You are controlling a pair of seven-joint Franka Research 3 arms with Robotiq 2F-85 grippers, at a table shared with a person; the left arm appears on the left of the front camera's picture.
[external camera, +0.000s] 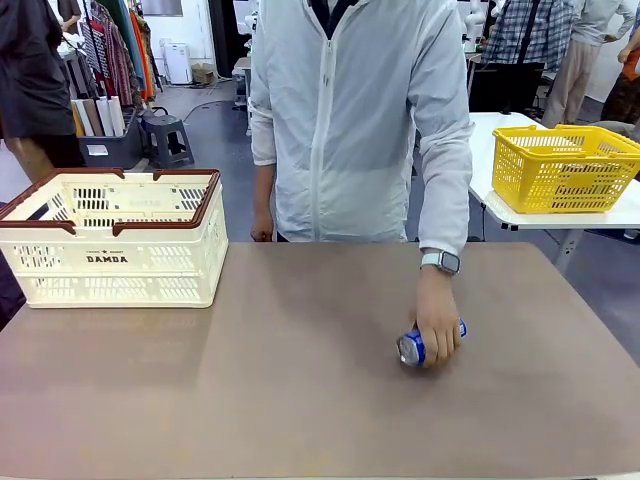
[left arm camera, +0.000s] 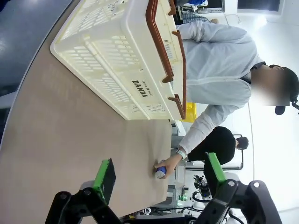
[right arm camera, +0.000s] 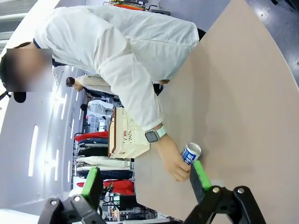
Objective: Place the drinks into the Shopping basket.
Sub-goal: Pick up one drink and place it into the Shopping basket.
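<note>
Brown counter [external camera: 250,400] is shared with a person. At its left the cream basket [external camera: 120,262] is set, with no can seen inside. Well apart to the right, one blue-and-white can [external camera: 411,347] is laid on its side under the person's hand [external camera: 437,325]. Both the left hand [left arm camera: 159,164] and right hand [right arm camera: 145,170] are held spread apart, empty. Task is judged not yet begun, with the can left to be moved.

One blue can [external camera: 410,349], one cream crate [external camera: 115,262], one yellow basket [external camera: 560,170].
</note>
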